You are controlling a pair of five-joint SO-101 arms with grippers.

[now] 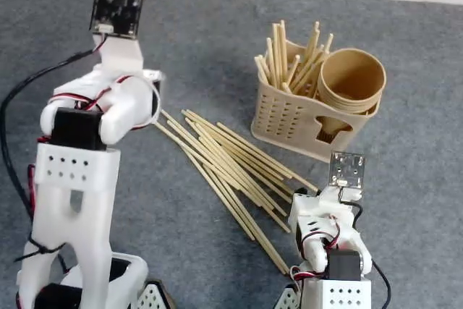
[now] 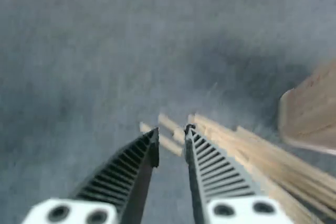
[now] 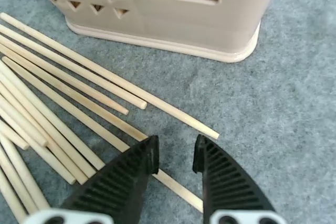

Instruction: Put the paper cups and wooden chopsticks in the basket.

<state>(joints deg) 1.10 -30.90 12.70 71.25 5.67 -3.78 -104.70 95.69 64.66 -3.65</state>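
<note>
Looking across the grey mat (image 1: 217, 34), bare cloth runs from the left arm to the far edge and along the right side past the basket (image 1: 286, 117). The basket stands far right, with the paper cups (image 1: 352, 81) nested in its right compartment and a bunch of upright chopsticks (image 1: 286, 59) in its left. The loose chopsticks (image 1: 231, 171) lie fanned on the mat between the two arms. The left gripper (image 2: 170, 140) hangs above the far ends of that fan, jaws slightly parted and holding nothing. The right gripper (image 3: 175, 156) sits low just before the basket, jaws narrowly apart over one stick, gripping nothing.
</note>
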